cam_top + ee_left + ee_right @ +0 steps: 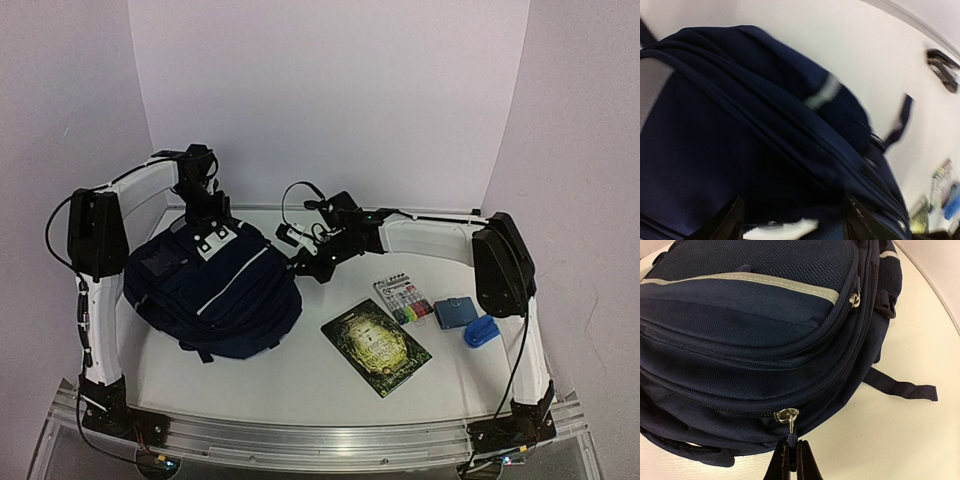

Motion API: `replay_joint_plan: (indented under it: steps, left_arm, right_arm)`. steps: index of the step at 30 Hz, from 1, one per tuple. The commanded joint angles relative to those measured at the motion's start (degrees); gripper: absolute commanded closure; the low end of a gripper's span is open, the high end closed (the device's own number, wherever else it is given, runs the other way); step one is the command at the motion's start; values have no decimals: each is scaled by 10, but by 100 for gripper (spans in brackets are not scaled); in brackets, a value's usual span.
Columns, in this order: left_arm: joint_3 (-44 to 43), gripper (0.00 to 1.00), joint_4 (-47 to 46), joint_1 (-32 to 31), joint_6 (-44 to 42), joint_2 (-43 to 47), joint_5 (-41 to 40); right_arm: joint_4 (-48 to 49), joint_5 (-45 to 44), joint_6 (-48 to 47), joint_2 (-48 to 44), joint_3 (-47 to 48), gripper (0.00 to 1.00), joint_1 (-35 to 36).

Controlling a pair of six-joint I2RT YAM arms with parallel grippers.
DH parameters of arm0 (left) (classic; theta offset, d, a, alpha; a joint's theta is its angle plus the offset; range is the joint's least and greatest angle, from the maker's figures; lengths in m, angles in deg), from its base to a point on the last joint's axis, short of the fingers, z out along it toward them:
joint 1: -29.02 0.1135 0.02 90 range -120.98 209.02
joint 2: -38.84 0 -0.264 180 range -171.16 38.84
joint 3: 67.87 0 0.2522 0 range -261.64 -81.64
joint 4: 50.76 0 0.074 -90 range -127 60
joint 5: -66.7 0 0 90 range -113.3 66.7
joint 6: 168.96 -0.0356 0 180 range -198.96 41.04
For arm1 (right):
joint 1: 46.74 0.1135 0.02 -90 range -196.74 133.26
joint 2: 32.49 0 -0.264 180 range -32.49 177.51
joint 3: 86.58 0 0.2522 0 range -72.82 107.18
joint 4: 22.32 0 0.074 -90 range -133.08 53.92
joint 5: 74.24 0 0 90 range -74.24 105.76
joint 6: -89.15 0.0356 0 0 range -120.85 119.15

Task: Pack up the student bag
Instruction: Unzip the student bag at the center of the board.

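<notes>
Apparently the unzipping step: the right hand [791,446] pinched the small metal zip pull [790,424] of the large navy-blue fabric student bag [740,335]. The left hand [790,222] stood open above it. The next move probably called for drawing the pull along its track.

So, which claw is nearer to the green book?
Right. The right claw grips a zipper pull on the side of the student bag facing the green book. The left claw hovers over the bag's far end, beyond it.

No lettering can be read anywhere. The green book [376,347], right of the student bag [215,285], carries cover markings too small to decipher.
</notes>
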Motion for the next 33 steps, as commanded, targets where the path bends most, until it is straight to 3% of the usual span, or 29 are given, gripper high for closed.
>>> replay_joint_plan:
  steps: [1,7,14,21,25,28,33]
  left_arm:
    - [26,32,-21,-13,-75,42,146]
    - [-18,27,-6,-46,-112,-10,189]
    - [-98,25,53,-82,-119,-75,108]
    - [-3,25,-5,-23,-51,18,-4]
    - [16,26,-8,-3,-62,67,-54]
    - [49,26,-19,-3,-74,104,-36]
    - [155,26,-91,-3,-100,166,94]
  right_arm:
    - [4,-5,1,3,31,100,-9]
    - [4,-4,-4,-3,23,100,-9]
    - [5,-5,0,0,28,100,-9]
    - [4,-9,-9,-4,18,100,-9]
    - [5,-9,-10,-7,10,100,-10]
    - [6,0,1,-8,9,100,-14]
    - [14,46,35,-7,9,100,-34]
